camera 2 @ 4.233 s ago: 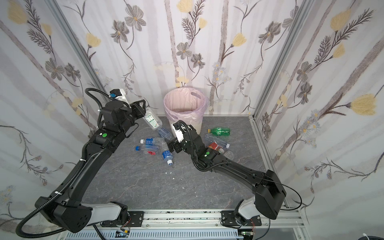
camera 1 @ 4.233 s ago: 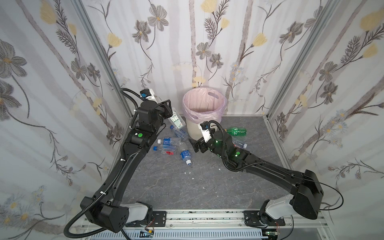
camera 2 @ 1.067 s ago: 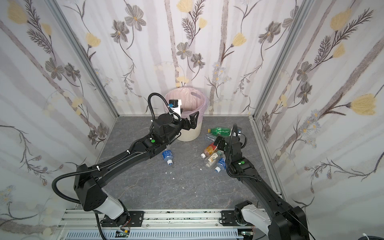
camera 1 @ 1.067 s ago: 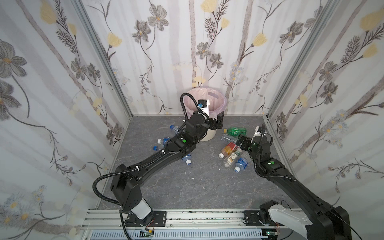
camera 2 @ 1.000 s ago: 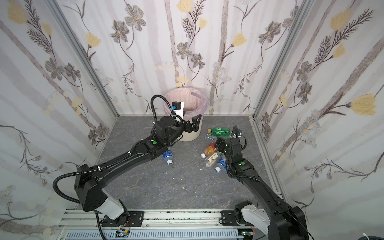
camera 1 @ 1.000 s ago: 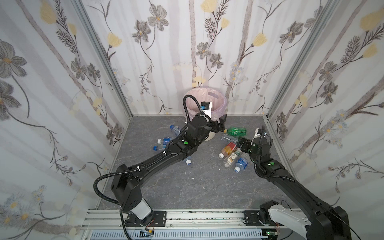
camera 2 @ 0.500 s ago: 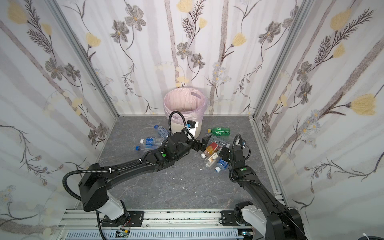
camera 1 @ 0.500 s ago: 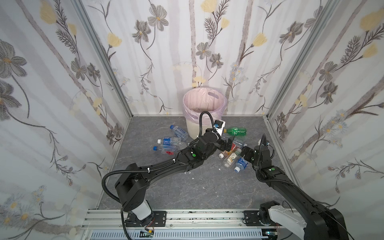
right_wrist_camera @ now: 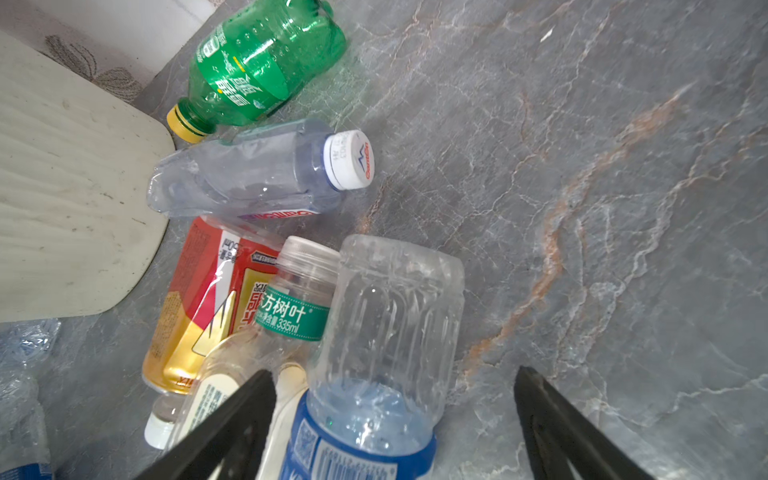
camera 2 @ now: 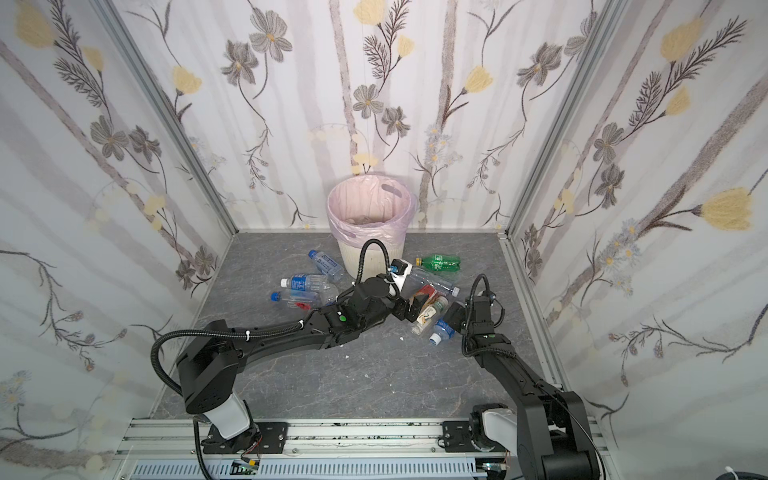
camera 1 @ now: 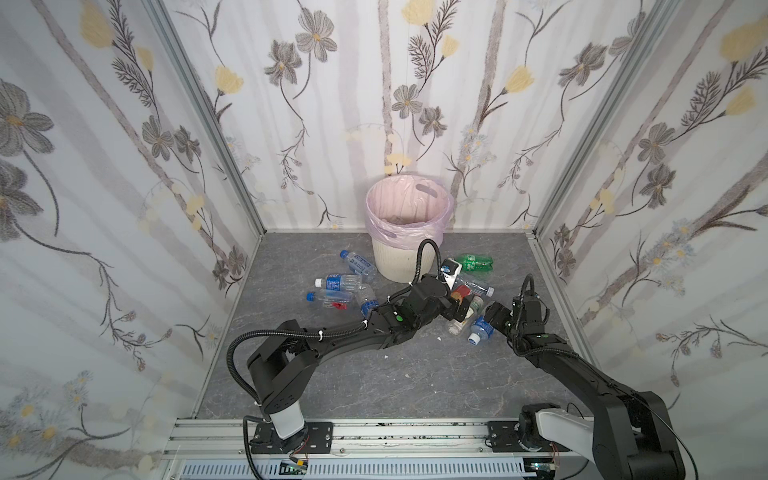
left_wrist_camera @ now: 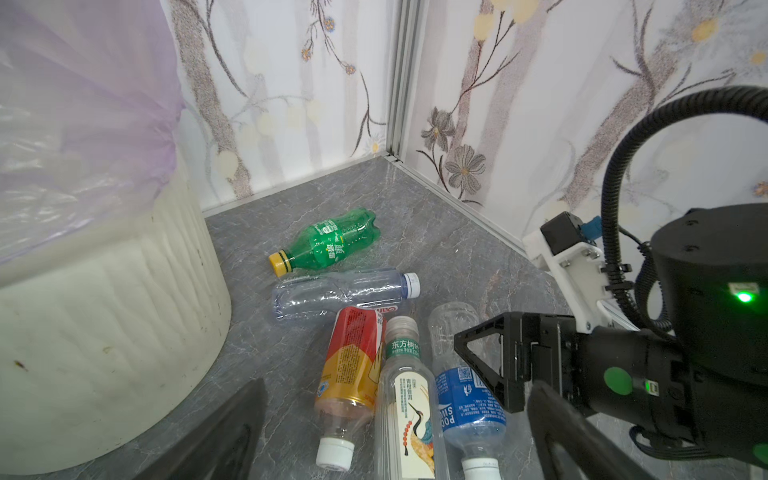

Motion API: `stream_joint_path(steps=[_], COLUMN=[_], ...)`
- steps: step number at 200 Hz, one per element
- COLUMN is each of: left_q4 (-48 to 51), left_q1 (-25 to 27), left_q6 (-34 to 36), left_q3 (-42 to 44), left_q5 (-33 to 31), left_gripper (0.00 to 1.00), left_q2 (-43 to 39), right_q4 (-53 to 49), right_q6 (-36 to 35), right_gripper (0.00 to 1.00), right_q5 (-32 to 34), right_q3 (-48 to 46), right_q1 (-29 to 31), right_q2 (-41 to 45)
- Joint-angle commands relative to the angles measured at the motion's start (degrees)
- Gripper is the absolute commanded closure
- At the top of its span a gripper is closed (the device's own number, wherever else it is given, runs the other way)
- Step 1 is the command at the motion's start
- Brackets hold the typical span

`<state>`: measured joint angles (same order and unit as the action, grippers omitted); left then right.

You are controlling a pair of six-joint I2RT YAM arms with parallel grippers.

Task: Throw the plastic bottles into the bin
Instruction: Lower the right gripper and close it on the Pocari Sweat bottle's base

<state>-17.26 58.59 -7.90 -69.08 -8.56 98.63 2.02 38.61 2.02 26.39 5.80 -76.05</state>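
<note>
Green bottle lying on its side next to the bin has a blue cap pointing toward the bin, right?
Not quite. The green bottle lying on its side next to the bin has a yellow cap, not a blue one; the left wrist view shows it clearly. The cap does point toward the bin.

The left arm [camera 1: 345, 343] and the right arm [camera 1: 582, 370] were matt black with rounded joints. Each had a white base block [camera 1: 286, 419], a ribbed black cable [left_wrist_camera: 613, 183], a round green dot [left_wrist_camera: 618, 380] and a white camera bracket [left_wrist_camera: 577, 266] with small screws.
</note>
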Motion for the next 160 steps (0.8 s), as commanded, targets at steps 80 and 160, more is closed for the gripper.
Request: stream_joint_path(steps=[80, 160], left_q4=[-1.29, -1.13], left_q1=[0.47, 0.6], left_q6=[-1.16, -1.07], left_q3=[0.92, 0.88], left_q5=[1.83, 2.05], left_gripper=[0.0, 0.0], left_q2=[1.07, 1.34], right_q4=[12.18, 15.38], right_q6=[3.18, 4.85], right_gripper=[0.16, 0.25], right_q5=[-10.11, -12.17], right_q3=[-0.42, 0.03], right_q1=[-4.35, -5.29], right_q2=[-7.09, -11.74])
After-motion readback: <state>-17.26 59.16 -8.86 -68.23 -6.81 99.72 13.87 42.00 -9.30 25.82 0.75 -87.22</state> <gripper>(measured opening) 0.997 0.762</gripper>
